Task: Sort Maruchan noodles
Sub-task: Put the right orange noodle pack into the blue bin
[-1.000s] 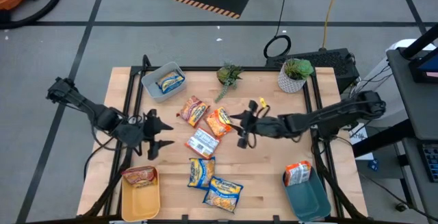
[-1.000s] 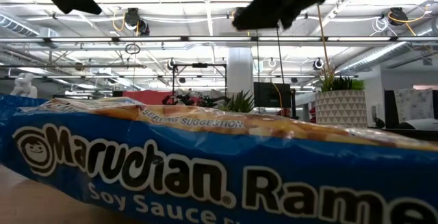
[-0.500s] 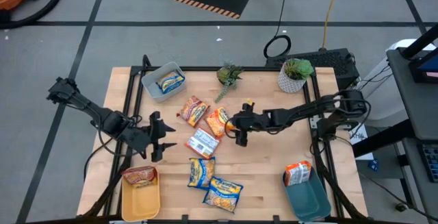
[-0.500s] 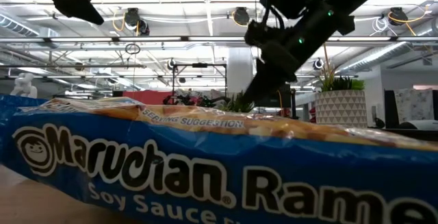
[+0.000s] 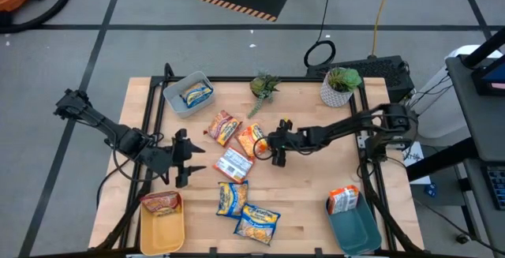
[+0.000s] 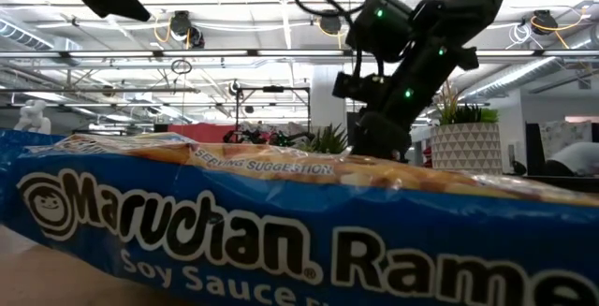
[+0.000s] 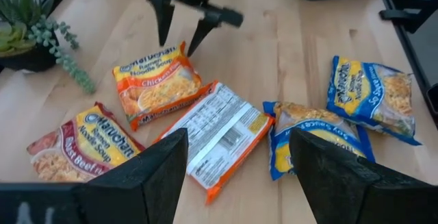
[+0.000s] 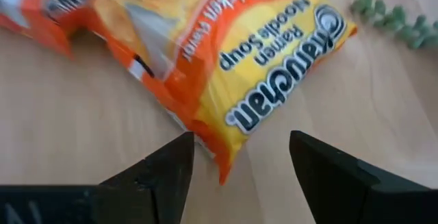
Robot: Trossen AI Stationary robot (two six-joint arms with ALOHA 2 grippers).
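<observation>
Step in hand, as judged: pick up the orange chicken packet [image 5: 252,140], which lies flat near the middle of the table [image 5: 316,187], between the red beef packet [image 5: 222,127] and the right gripper [image 5: 276,154].

The right gripper hangs low over that packet's near corner with its jaws spread and nothing between them; the right wrist view shows the corner [image 8: 226,162] lying in the gap. To grip well, lower until both fingertips straddle the crimped edge, then close on the seam rather than on the noodle block, which would probably slip or crush. Lift straight up to avoid dragging the white label-side packet [image 5: 233,164] just beside it.

The left gripper [image 5: 183,169] waits released and empty near the table's left edge, above the yellow bin [image 5: 163,230]. Two blue packets [image 5: 246,209] lie toward the front edge. The teal bin [image 5: 353,226] at the front right corner already holds an orange packet, so it is the likely destination.
</observation>
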